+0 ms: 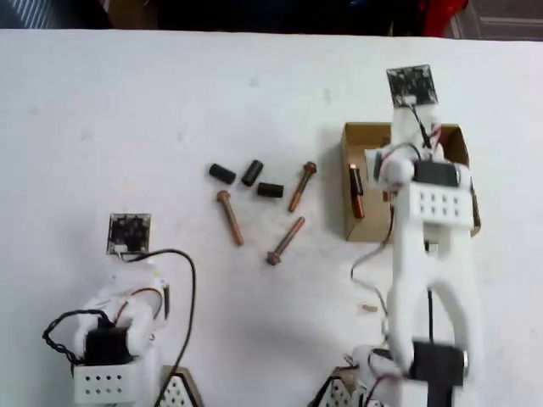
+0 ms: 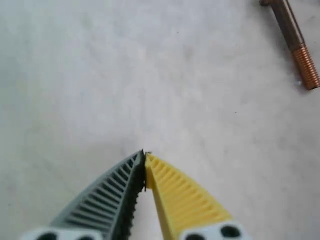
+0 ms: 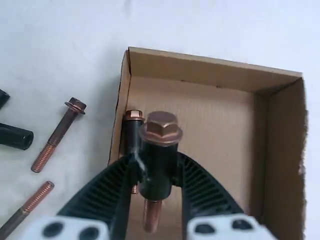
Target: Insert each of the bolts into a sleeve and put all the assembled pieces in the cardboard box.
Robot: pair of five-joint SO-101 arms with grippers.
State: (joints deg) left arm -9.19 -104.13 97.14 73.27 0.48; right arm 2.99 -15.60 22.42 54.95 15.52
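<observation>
copper bolt in black sleeve (image 3: 159, 150), clamped in the right hand (image 3: 156, 162) over the brown cardboard box (image 3: 210, 67): i'd lower it beside the finished piece (image 3: 132, 131), then release.

My left gripper (image 2: 145, 156) has one grey finger (image 2: 107, 200) and one yellow, both ribbed. My right gripper (image 3: 156, 159) is black and ribbed. The sleeve (image 3: 157, 177) in it is black, its bolt (image 3: 161, 127) copper. The box (image 3: 210, 65) is brown, the table (image 3: 60, 40) white.

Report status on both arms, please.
Right jaws shut on sleeved bolt over cardboard box; one assembly inside. Left jaws shut, empty. Three bolts, three sleeves loose.
</observation>
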